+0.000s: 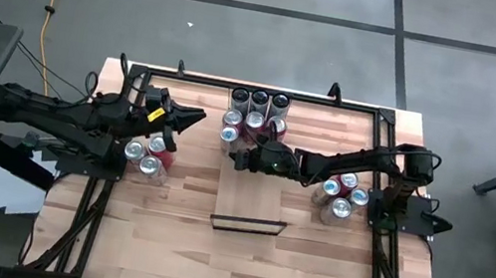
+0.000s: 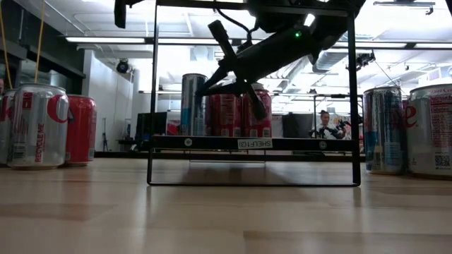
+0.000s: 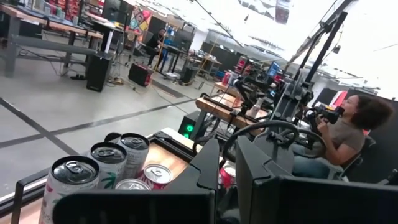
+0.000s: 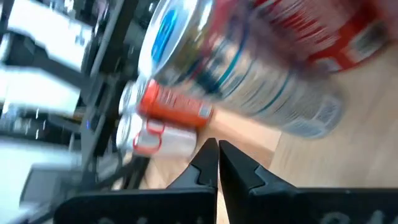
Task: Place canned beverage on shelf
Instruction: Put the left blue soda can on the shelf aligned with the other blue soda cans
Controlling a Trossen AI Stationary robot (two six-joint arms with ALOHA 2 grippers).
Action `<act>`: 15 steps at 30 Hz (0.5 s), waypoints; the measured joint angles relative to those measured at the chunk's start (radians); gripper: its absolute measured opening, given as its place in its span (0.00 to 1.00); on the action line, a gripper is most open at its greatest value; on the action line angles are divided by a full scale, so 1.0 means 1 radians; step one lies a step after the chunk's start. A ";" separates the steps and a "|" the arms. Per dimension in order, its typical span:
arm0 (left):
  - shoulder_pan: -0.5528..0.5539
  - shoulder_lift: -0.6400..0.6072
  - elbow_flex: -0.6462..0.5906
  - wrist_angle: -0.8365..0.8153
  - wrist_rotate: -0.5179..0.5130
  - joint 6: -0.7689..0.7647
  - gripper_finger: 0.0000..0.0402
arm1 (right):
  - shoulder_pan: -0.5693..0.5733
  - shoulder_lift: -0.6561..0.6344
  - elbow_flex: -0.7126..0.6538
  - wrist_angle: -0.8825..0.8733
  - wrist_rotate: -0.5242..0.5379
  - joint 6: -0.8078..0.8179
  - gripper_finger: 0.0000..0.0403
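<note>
Shelf [image 1: 251, 203]: long pale wooden board, apparently black-lipped at one short end.

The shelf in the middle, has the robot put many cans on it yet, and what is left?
Done: a cluster of cans stands at the shelf's far end. In hand: nothing; the right hand is shut and empty beside that cluster, the left hand raised above the left cans. Left: those cans and the right group.
</note>
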 joint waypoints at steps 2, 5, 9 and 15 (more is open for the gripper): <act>0.000 0.000 0.000 0.000 0.000 0.000 0.00 | -0.007 0.000 0.000 -0.001 -0.061 -0.044 0.00; 0.000 0.000 0.000 0.000 0.000 0.000 0.00 | -0.018 -0.009 0.000 -0.016 -0.162 -0.117 0.00; 0.000 0.000 0.000 0.000 0.001 -0.001 0.00 | -0.027 -0.069 0.000 -0.087 -0.215 -0.202 0.00; 0.000 0.000 0.000 -0.010 0.002 -0.002 0.00 | -0.029 -0.223 0.000 -0.388 -0.138 -0.365 0.00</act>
